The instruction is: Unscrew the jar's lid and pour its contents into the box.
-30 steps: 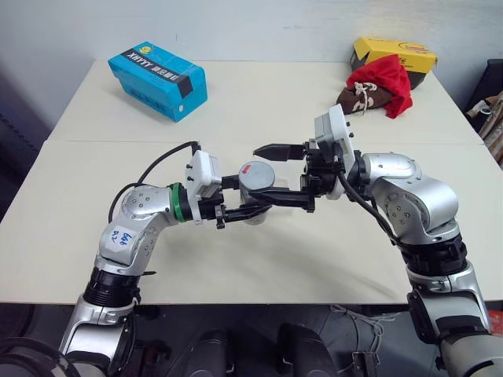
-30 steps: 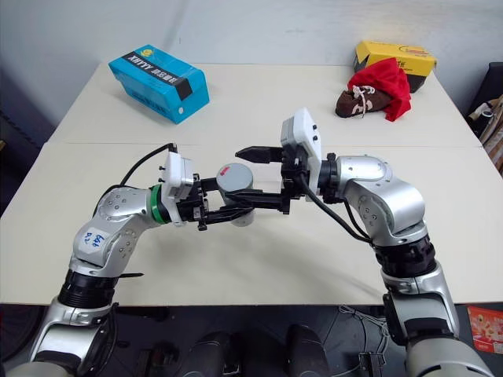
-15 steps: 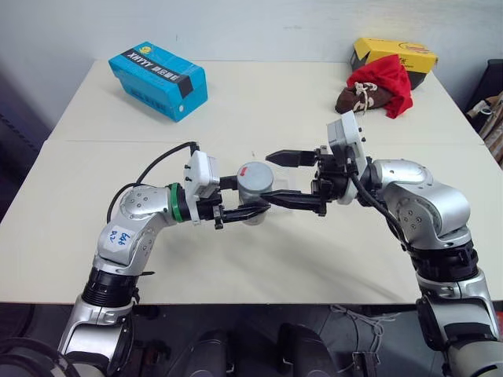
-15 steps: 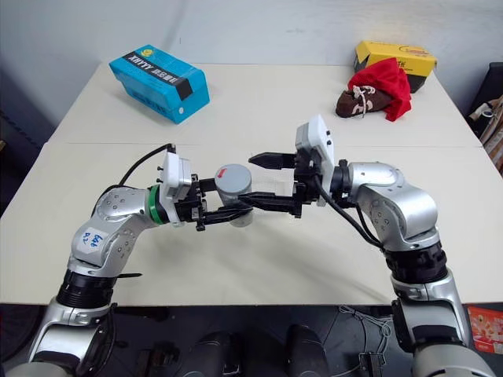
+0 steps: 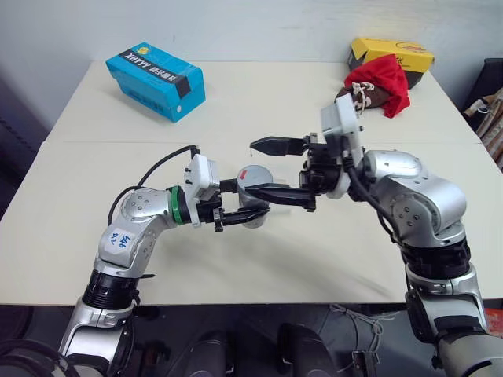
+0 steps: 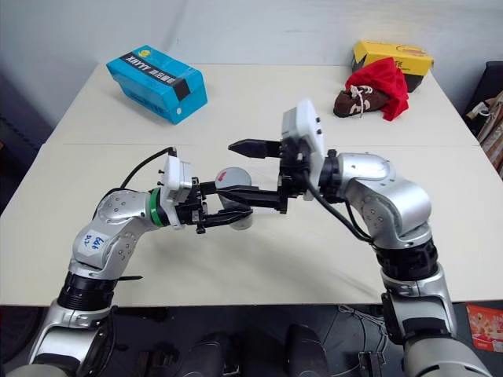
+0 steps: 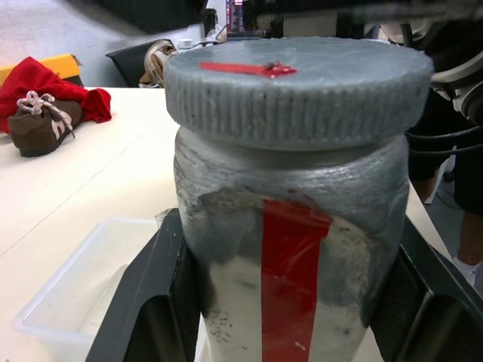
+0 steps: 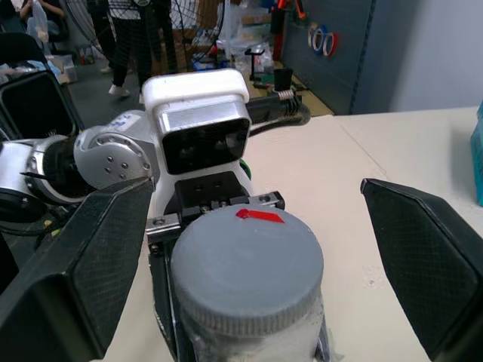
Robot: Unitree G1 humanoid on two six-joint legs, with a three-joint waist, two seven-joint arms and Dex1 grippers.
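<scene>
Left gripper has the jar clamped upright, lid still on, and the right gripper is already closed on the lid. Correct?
Not quite. The right gripper is open, one finger on each side of the lid, touching neither, as the right wrist view shows. The rest stands: the left gripper clamps the jar upright, lid on.

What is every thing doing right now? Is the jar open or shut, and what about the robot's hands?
jar: upright, held off the table.
lid: on the jar, closed.
left gripper: shut on the jar.
right gripper: open, fingers either side of the lid, not gripping.
box: on the table, open top.
blue carton: closed, lying flat.
yellow carton: closed, red cloth draped beside it.
</scene>
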